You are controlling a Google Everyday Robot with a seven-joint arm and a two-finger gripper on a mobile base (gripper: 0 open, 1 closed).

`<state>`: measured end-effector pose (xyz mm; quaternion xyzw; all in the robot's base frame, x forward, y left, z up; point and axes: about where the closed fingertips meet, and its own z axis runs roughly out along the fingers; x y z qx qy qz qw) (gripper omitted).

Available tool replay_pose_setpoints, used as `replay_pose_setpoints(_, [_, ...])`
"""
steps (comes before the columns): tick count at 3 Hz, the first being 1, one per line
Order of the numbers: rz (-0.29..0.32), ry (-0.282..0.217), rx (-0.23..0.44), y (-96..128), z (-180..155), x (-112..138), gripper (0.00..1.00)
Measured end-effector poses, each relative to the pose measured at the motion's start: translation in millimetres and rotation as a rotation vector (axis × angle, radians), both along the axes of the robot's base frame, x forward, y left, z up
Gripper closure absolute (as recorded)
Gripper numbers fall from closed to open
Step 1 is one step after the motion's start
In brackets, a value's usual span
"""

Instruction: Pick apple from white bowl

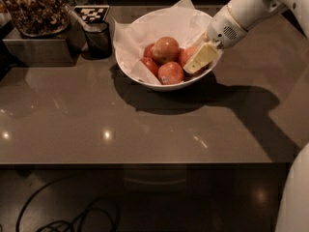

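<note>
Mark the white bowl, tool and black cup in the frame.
white bowl (pixel 161 85): camera view, on its front outer wall.
tool (pixel 194 65): camera view, on its pale tip, inside the white bowl at its right side.
black cup (pixel 99 41): camera view, on its side wall.

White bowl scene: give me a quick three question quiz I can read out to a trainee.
1. True or false: the gripper is at the apples in the white bowl.
2. What stands beside the bowl? A) black mesh cup B) kettle C) plate
3. What lines the bowl?
Key: 1 true; 2 A; 3 white paper.
</note>
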<state>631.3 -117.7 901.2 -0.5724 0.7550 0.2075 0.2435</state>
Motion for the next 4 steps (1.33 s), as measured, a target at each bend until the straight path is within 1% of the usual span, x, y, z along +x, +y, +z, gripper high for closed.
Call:
replay_pose_setpoints(1, [0.016,0.000,0.024,2,4,-2,1.00])
replay_pose_setpoints(2, [0.063,-0.044,0.112,12,34,-11,1.00])
replay_pose_setpoints(3, [0.126,-0.106,0.191,25,75,-22,1.00])
replay_pose_setpoints(4, [0.165,-0.140,0.233,29,100,-27,1.00])
